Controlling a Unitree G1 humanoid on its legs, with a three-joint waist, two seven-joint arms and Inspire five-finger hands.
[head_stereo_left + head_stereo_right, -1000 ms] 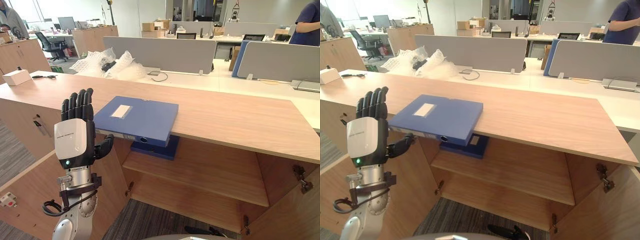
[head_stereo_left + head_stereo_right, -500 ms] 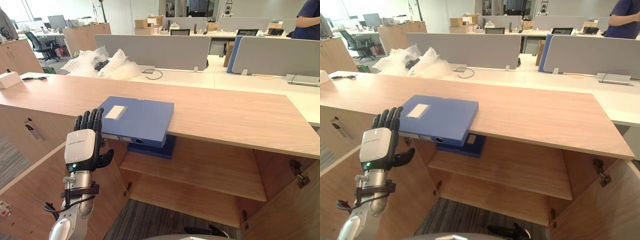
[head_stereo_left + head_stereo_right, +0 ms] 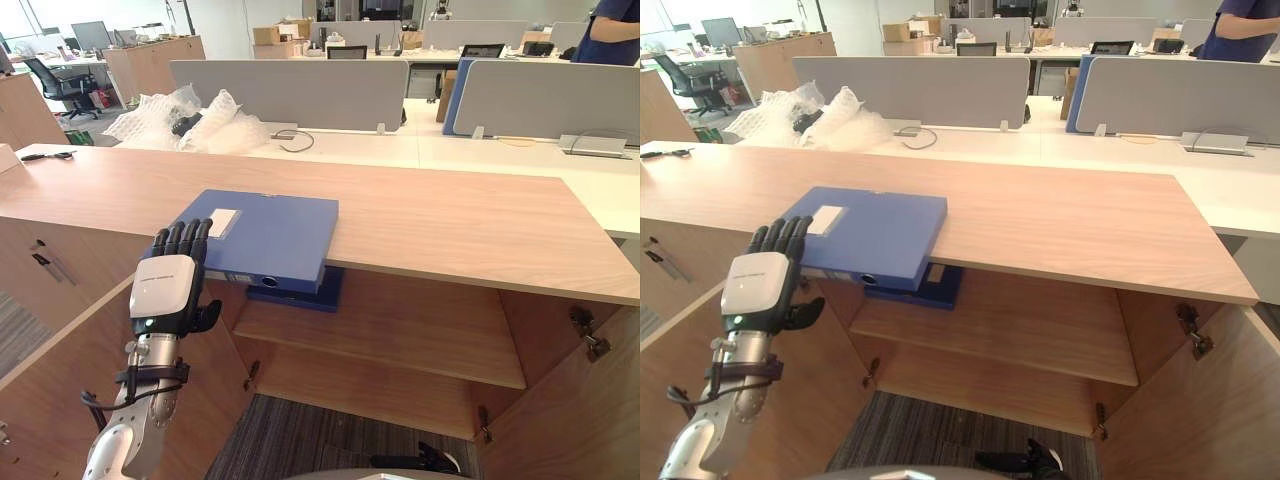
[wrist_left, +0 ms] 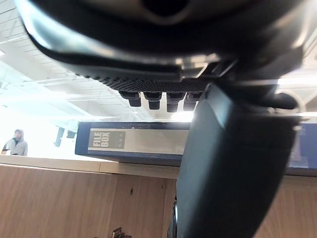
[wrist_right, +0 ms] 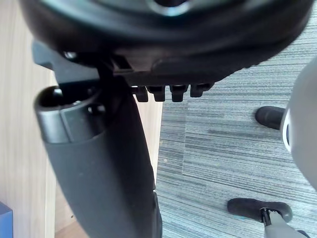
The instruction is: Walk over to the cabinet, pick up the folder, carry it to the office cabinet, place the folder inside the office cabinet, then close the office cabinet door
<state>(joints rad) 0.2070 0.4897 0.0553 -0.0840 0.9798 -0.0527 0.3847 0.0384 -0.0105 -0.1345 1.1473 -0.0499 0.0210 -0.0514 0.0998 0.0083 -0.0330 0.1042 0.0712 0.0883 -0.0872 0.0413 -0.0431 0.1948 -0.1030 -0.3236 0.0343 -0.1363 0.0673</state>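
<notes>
Blue box-type folder [image 3: 265, 235] lying flat on the cabinet top [image 3: 450, 225], white label facing up, spine with a round finger hole turned toward the front. Placed on the top's left half, right at its front edge, spine overhanging that edge slightly. Beneath the top, cabinet [image 3: 370, 402] standing open: one wooden shelf [image 3: 400, 330] inside, left door [image 3: 45, 395] and right door [image 3: 565, 420] both swung wide outward.

We are in an open-plan office: rows of white desks [image 3: 480, 150] split by grey fabric partition screens [image 3: 290, 90], a black wheeled office chair [image 3: 60, 85], a dark computer monitor [image 3: 482, 50], low light-wood cabinets [image 3: 150, 62] and grey striped carpet [image 3: 300, 440].
</notes>
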